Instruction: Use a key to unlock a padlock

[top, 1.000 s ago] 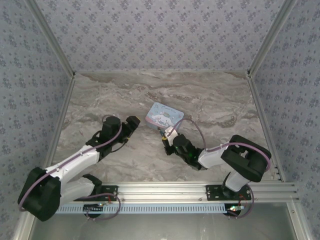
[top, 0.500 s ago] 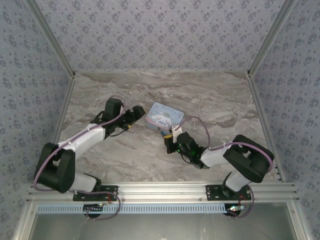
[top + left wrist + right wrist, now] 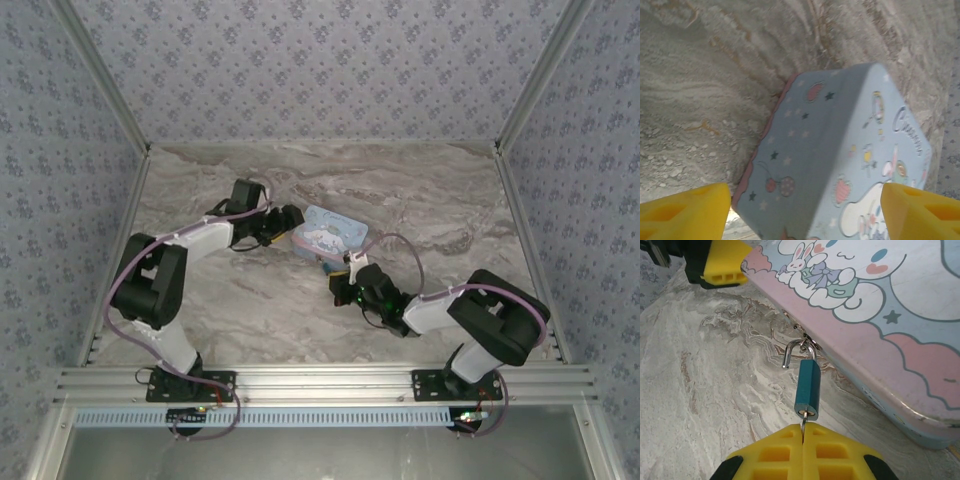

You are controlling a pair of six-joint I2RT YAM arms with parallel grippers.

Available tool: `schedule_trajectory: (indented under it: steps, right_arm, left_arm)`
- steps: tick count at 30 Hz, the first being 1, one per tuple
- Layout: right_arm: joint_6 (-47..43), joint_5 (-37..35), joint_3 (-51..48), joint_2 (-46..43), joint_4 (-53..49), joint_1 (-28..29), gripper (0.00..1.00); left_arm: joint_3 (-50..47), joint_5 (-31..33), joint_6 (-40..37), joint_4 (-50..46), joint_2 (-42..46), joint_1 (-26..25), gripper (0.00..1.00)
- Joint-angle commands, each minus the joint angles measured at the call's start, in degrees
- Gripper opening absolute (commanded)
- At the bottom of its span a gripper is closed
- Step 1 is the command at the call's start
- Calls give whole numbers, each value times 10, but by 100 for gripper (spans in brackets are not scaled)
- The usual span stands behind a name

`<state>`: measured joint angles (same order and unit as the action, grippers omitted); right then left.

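Observation:
The small teal padlock (image 3: 807, 386) hangs from the clasp on the side of the pale blue cartoon tin (image 3: 875, 315). Its silvery shackle (image 3: 792, 351) stands sprung open, one leg free of the body. The key (image 3: 803, 420) sits in the keyhole, and my right gripper (image 3: 803, 434) is shut on it just below the lock. My left gripper (image 3: 805, 215) is open, one yellow finger (image 3: 685, 210) on each side of the tin's (image 3: 840, 145) near corner. From above, the left gripper (image 3: 284, 226) is at the tin's (image 3: 332, 232) left end and the right gripper (image 3: 345, 279) is in front of it.
The marble tabletop (image 3: 400, 200) has bare room behind and to the right of the tin. Patterned walls enclose the back and both sides. The aluminium rail (image 3: 320, 380) with both arm bases runs along the near edge.
My left arm has swung forward and right until its open fingers straddle the tin's left end. The right gripper has stayed shut on the key, shifting very little.

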<state>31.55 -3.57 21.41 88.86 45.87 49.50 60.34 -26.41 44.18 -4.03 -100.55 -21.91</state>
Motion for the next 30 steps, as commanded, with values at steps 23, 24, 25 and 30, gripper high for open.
schedule_trajectory:
  steps: [23, 24, 25, 30]
  right_arm:
    - [169, 142, -37, -36, -5, -93, 0]
    - [179, 149, -38, -34, -6, -97, 0]
    - [188, 152, -39, -33, -6, -100, 0]
    - [226, 176, -43, -19, -13, -113, 0]
  left_arm:
    - [-159, 22, 37, 40, 56, -20, 60]
    - [-171, 26, 43, 43, 65, -23, 60]
    - [-181, 29, 49, 47, 73, -25, 60]
    - [-244, 51, 84, 69, 120, -35, 59]
